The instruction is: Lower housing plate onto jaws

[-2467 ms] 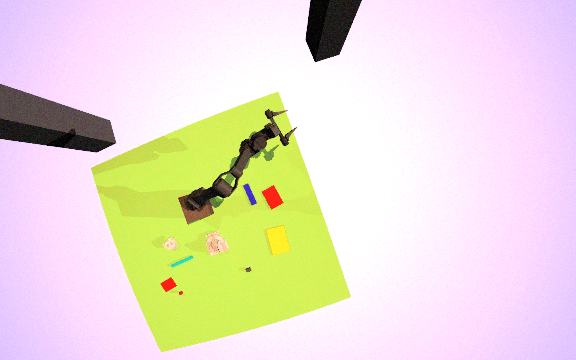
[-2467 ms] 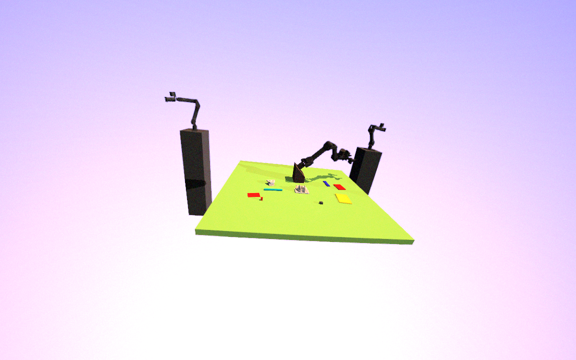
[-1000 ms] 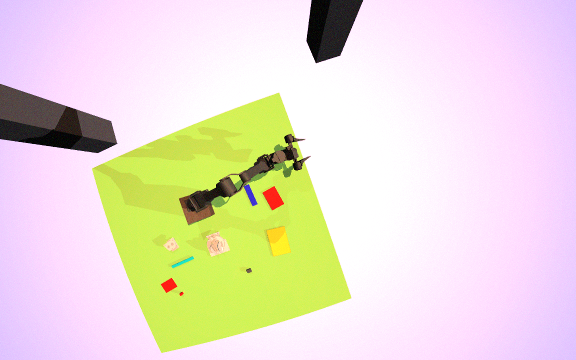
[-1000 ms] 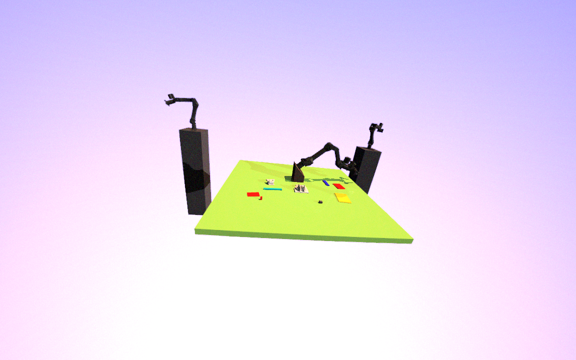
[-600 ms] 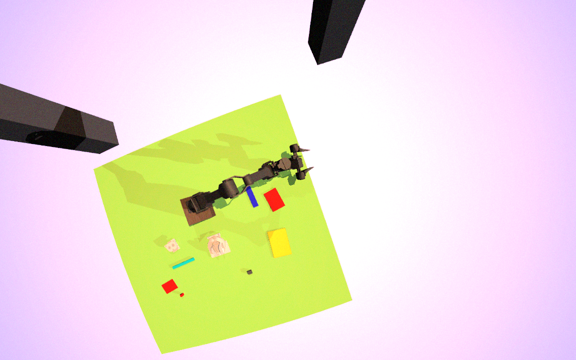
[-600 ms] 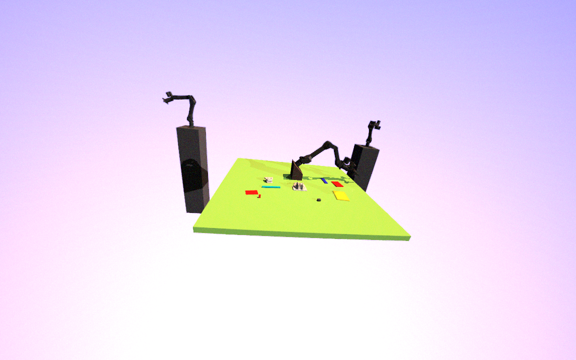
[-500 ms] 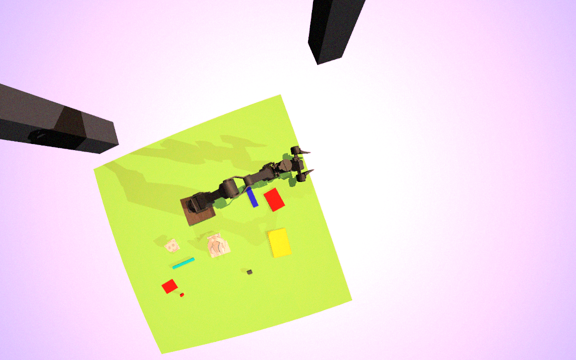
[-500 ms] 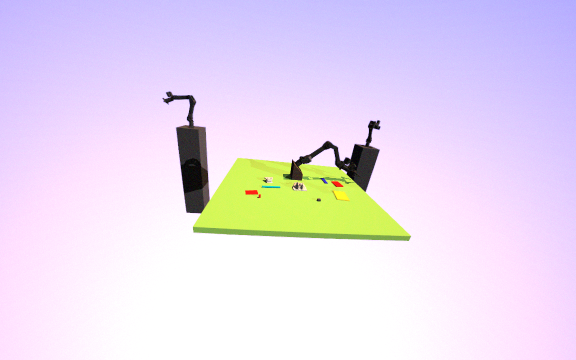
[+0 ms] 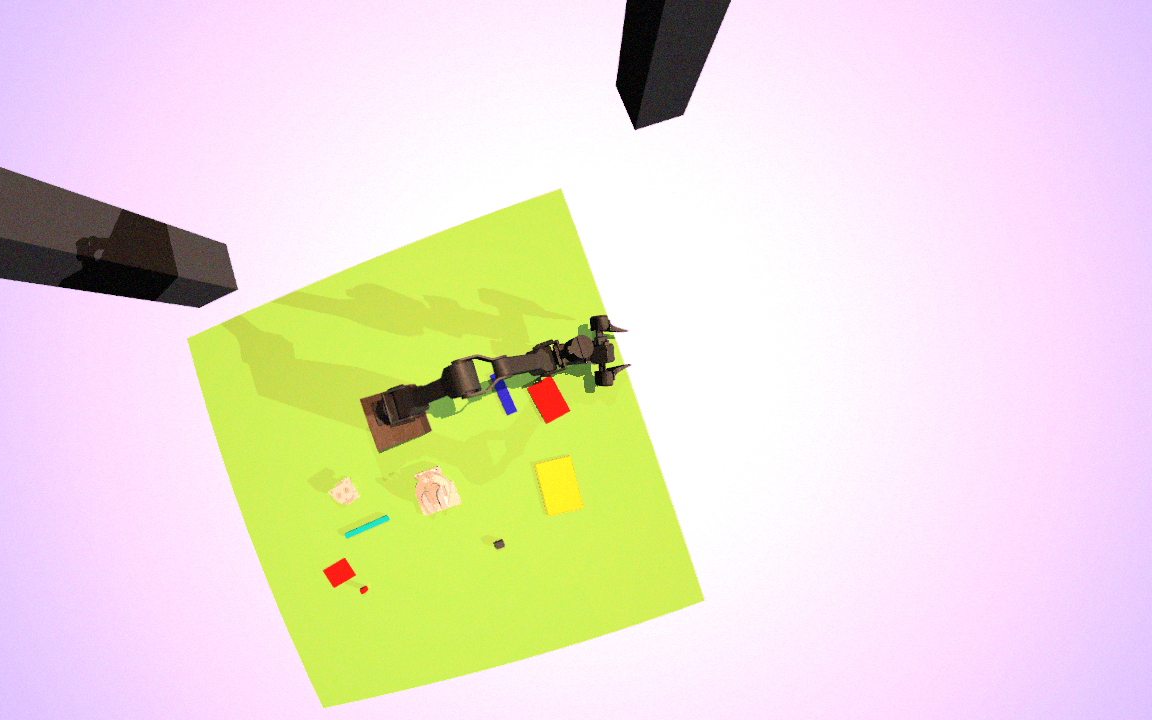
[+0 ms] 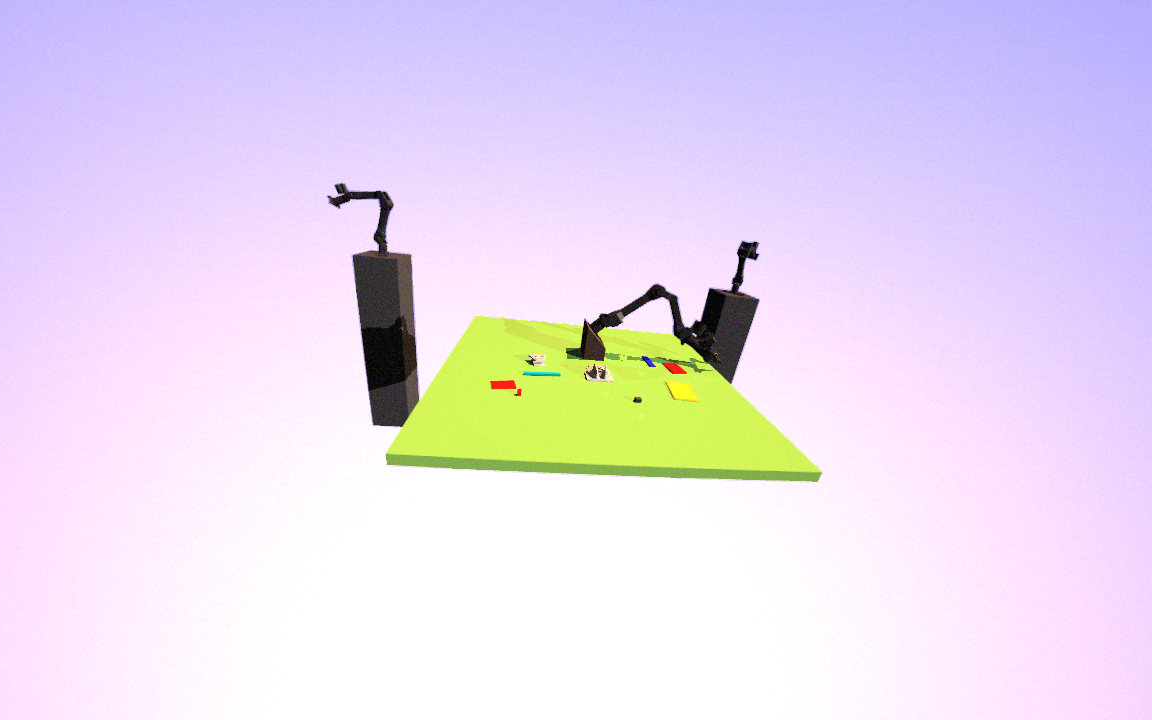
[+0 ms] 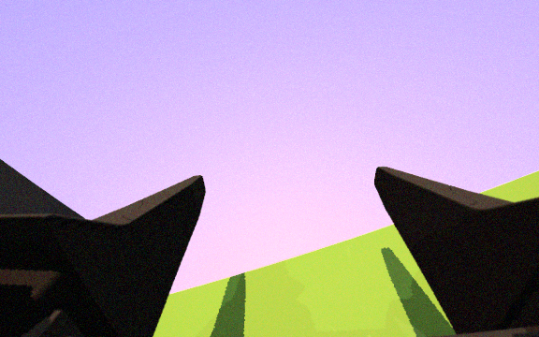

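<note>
The cream base (image 9: 437, 506) (image 10: 599, 377) lies near the middle of the table. Upright parts, seemingly the two jaws, stand on it; their pins and stubs are too small to make out. A smaller cream piece with two round marks, probably the housing plate (image 9: 344, 490) (image 10: 537, 360), lies apart from the base, to its left in the top and exterior views. My gripper (image 9: 627, 348) (image 11: 288, 179) is open and empty. It hangs above the table's right edge in the top view, far from both cream pieces. Neither piece shows in the wrist view.
The green table (image 9: 508, 626) (image 10: 598, 443) also bears a yellow block (image 9: 558, 485), a large red block (image 9: 549, 400), a blue bar (image 9: 506, 398), a cyan bar (image 9: 366, 526), a red plate (image 9: 338, 572), a tiny red piece (image 9: 363, 590) and a dark cube (image 9: 499, 544). Two dark pillars stand beyond the table.
</note>
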